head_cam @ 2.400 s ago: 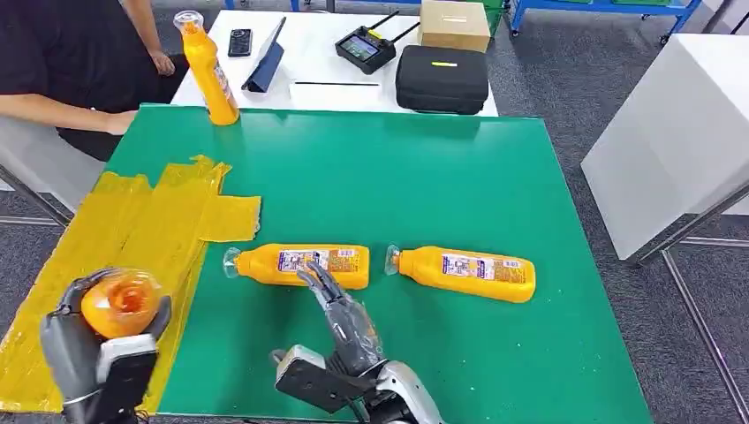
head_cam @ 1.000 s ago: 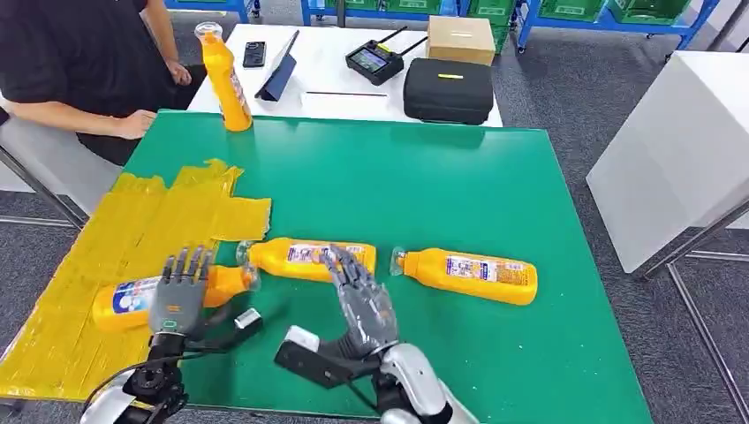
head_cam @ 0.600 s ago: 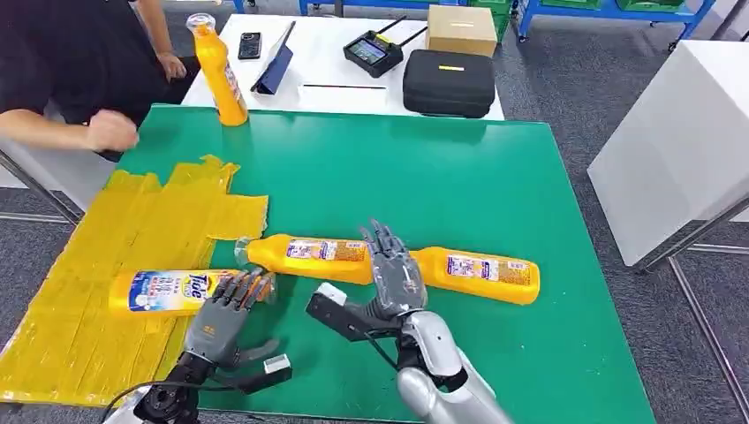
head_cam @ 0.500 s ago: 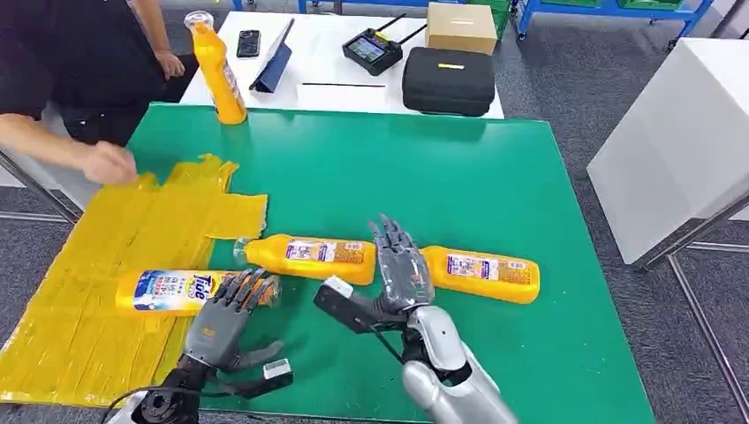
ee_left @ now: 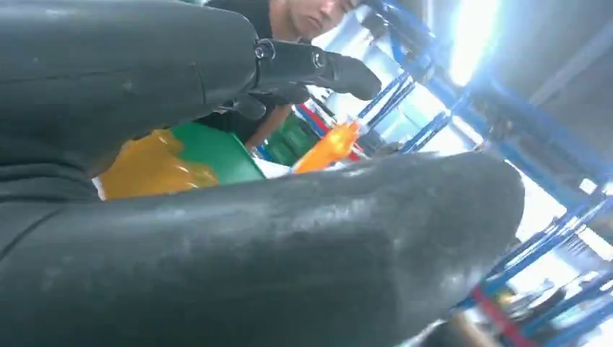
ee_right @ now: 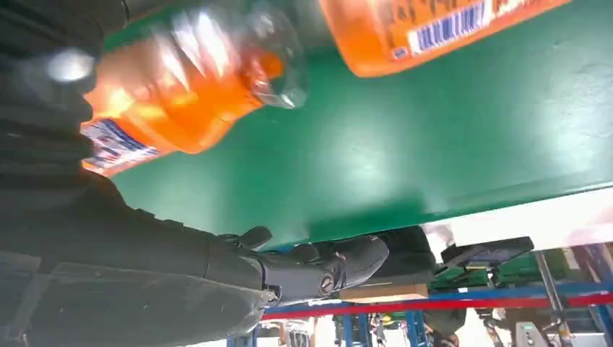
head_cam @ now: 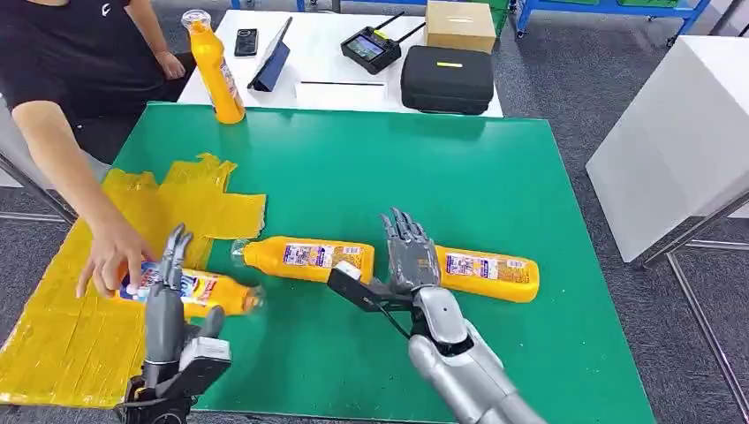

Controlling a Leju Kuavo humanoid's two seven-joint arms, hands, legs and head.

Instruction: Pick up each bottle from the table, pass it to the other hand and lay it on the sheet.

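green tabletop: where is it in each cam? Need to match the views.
Head view: the green tabletop takes up the middle, ahead of both arms.
Left wrist view: a small green patch next to the yellow sheet, nearer than the upright bottle.
Right wrist view: a broad green surface under the lying bottles.
Shared landmark: blue racking beyond the table.

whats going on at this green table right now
A humanoid robot is moving orange bottles onto a yellow sheet. One bottle lies at the sheet's edge, and a person's hand rests on it, beside the robot's open left hand. The right hand, fingers spread, reaches over the cap end of the right-hand bottle on the table. Another bottle lies beside it, and a fourth stands upright at the far edge.
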